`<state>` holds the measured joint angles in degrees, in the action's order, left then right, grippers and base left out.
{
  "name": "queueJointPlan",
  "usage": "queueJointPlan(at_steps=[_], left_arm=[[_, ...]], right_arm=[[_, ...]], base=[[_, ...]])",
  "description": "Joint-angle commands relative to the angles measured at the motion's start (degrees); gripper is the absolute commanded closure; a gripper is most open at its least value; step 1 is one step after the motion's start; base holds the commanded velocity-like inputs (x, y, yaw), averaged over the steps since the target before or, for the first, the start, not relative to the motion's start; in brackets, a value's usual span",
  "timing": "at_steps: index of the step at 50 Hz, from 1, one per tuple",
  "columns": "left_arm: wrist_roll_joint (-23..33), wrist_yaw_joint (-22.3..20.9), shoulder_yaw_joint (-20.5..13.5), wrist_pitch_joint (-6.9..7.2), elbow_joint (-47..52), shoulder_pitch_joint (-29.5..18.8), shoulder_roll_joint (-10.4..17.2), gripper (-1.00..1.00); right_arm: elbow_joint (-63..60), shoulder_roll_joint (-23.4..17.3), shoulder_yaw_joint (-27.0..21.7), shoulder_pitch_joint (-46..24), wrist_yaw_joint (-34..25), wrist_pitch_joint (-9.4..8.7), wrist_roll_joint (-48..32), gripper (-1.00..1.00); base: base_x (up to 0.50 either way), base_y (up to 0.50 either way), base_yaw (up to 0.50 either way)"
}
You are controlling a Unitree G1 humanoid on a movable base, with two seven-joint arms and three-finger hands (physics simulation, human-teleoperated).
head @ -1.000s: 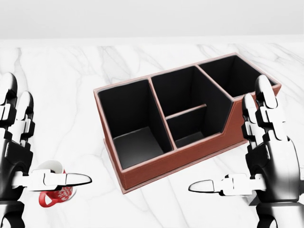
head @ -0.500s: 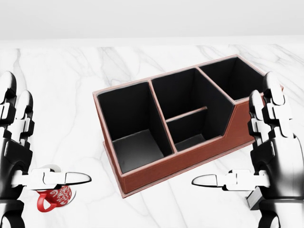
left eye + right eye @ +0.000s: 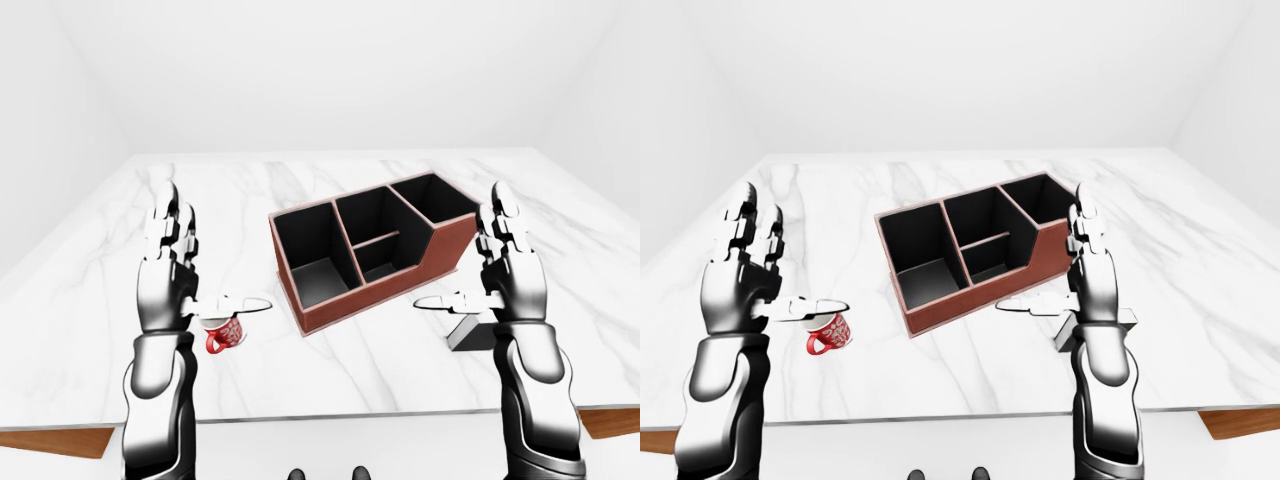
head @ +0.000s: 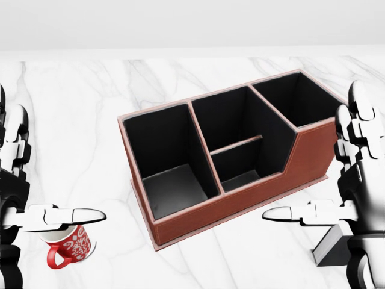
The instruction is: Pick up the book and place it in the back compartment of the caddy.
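Marble table holds caddy, red mug under spread left hand, right hand spread too.

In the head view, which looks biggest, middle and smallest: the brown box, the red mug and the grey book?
1. The brown box looks by far the biggest.
2 and 3. The red mug and the grey book look about alike. The right hand hides part of the book, so I can't rank them.
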<state>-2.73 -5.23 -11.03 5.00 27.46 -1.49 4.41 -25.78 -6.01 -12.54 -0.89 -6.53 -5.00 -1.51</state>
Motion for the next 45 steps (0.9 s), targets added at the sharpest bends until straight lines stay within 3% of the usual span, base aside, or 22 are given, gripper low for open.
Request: queueJointPlan(at_steps=[1, 19, 45], left_arm=[[-0.5, 0.2, -0.8, 0.00, -0.1, -0.8, 0.6, -1.00], [-1.4, 0.5, -2.2, 0.00, -0.4, -2.2, 1.5, -1.00], [-2.3, 1.1, -3.4, 0.00, -1.8, -3.8, 2.8, -1.00]], right_arm=[[6.3, -4.4, -4.9, -2.8, -2.9, 0.00, -3.1, -1.00], [-1.0, -8.4, -10.8, -3.6, -12.6, 0.00, -10.5, -1.00], [-3.8, -11.3, -11.5, -3.4, -25.6, 0.00, -26.2, -1.00]], base=[[0.00, 0.00, 0.00], [0.00, 0.00, 0.00], [0.00, 0.00, 0.00]])
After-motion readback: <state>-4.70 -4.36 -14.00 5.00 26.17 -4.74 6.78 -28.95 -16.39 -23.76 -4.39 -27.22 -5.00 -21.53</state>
